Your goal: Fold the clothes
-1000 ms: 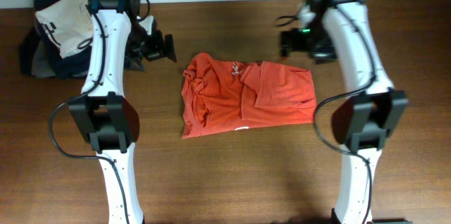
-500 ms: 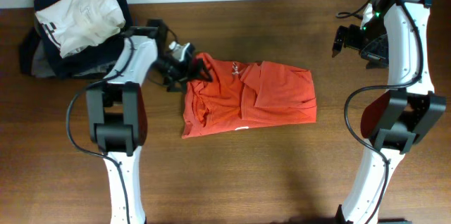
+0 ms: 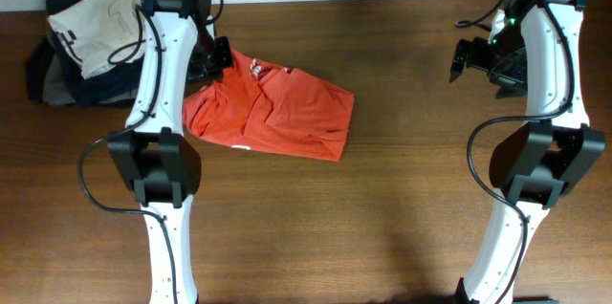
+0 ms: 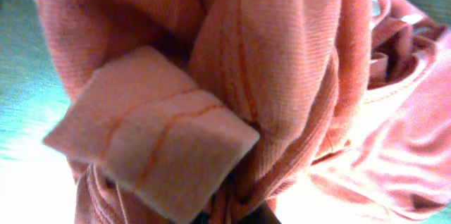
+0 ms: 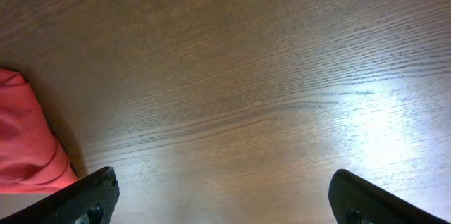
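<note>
The clothes, a red-orange t-shirt [image 3: 277, 113], lie crumpled on the brown table left of centre. My left gripper [image 3: 216, 61] is at the shirt's back left edge and is shut on a bunch of its cloth. In the left wrist view the gathered red-orange cloth [image 4: 296, 76] fills the frame and hides the fingers. My right gripper [image 3: 460, 59] hangs far to the right, well apart from the shirt, open with nothing between its fingers. The right wrist view shows the right gripper [image 5: 225, 203] over bare wood, with a corner of the shirt [image 5: 25, 146] at the left edge.
A pile of other garments sits at the back left corner: a white one [image 3: 100, 22] on top of dark navy and grey ones [image 3: 57, 84]. The table's back edge [image 3: 335, 0] runs along the top of the overhead view.
My left gripper has shut on the shirt's edge and dragged the whole shirt to the left and back. The right arm swung out to the right earlier and has held still since.
</note>
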### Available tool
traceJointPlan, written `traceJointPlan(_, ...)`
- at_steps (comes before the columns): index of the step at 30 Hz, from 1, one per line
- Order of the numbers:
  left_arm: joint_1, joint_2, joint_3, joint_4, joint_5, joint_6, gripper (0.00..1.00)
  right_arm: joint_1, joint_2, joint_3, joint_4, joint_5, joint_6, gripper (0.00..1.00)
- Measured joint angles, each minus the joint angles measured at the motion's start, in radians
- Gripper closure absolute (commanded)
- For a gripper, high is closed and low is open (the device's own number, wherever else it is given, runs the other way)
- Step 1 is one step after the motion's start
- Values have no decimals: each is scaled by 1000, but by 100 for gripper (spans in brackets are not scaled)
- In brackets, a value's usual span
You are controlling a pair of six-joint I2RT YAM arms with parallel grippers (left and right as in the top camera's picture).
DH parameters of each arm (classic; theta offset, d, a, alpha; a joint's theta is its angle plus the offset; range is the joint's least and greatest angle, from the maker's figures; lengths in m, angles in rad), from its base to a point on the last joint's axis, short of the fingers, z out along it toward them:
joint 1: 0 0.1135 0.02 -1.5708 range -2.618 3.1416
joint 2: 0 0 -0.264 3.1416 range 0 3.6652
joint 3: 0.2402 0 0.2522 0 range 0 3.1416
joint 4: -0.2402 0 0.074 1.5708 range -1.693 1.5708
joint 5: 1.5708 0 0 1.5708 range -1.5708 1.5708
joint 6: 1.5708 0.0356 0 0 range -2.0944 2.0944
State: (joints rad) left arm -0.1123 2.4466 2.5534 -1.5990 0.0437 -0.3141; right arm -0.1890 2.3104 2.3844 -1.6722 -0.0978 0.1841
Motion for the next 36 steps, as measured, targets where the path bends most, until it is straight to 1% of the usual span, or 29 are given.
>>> traceJointPlan(2, -34, 0, 27, -21, 32, 5, 99, 0, 0, 0, 0, -19, 0, 1)
traceJointPlan(4, -92, 0, 28, -6, 65, 7, 99, 1, 0, 0, 0, -24, 0, 1)
traceJointPlan(6, -192, 0, 28, 47, 83, 8, 99, 5, 0, 0, 0, -24, 1, 1)
traceJointPlan(7, -236, 0, 27, 85, 86, 8, 96, 13, 0, 0, 0, -24, 0, 1)
traceJointPlan(8, -273, 0, 27, 117, 88, 8, 72, 21, 0, 0, 0, -24, 0, 1)
traceJointPlan(9, -304, 2, 27, 136, 89, 8, 20, 34, 0, 0, 0, -25, 0, 1)
traceJointPlan(10, -346, 8, 27, 149, 93, 10, 13, 49, 0, 0, 0, -27, 0, 1)
traceJointPlan(11, -383, 24, 27, 153, 97, 11, 13, 62, 0, 0, 0, -27, 0, 1)
traceJointPlan(12, -407, 40, 27, 153, 100, 11, 7, 69, 0, 0, 0, -27, 0, 1)
traceJointPlan(14, -434, 57, 23, 130, 103, 14, 2, 75, 0, 0, 0, -27, 0, 1)
traceJointPlan(16, -420, 58, 58, 55, 103, 19, 1, 76, 0, 0, 0, -27, 1, 2)
traceJointPlan(18, -389, 58, 140, -35, 88, 20, 1, 76, 0, 0, 0, -27, 0, 1)
traceJointPlan(19, -340, 56, 192, -63, 68, 21, 1, 76, 0, 0, 0, -27, 0, 1)
traceJointPlan(20, -257, 55, 204, -78, 51, 28, 1, 76, 0, 0, 0, -27, 1, 1)
traceJointPlan(21, -202, 55, 192, -76, 59, 46, 1, 76, 0, 0, 0, -27, 1, 1)
traceJointPlan(22, -160, 54, 167, -55, 90, 81, 1, 76, 0, 0, 0, -27, 0, 1)
traceJointPlan(24, -89, 53, 45, 8, 198, 162, 1, 76, 0, 0, 2, -27, 0, 1)
traceJointPlan(25, -88, 54, -15, 43, 255, 188, 1, 76, 0, 0, 3, -27, 0, 1)
traceJointPlan(27, -102, 54, -122, 172, 377, 220, 1, 76, 0, 0, 2, -27, 0, 1)
traceJointPlan(29, -106, 54, -151, 233, 438, 233, 1, 76, 0, 0, 3, -27, 0, 1)
traceJointPlan(31, -105, 54, -151, 259, 430, 243, 1, 76, 0, 0, 2, -27, 0, 1)
traceJointPlan(33, -105, 54, -154, 307, 367, 244, 9, 76, 0, 0, 0, -27, 1, 1)
traceJointPlan(34, -105, 54, -154, 314, 356, 245, 22, 76, 0, 0, 0, -27, 0, 1)
traceJointPlan(36, -105, 54, -154, 323, 340, 248, 37, 76, 0, 0, 0, -27, 0, 1)
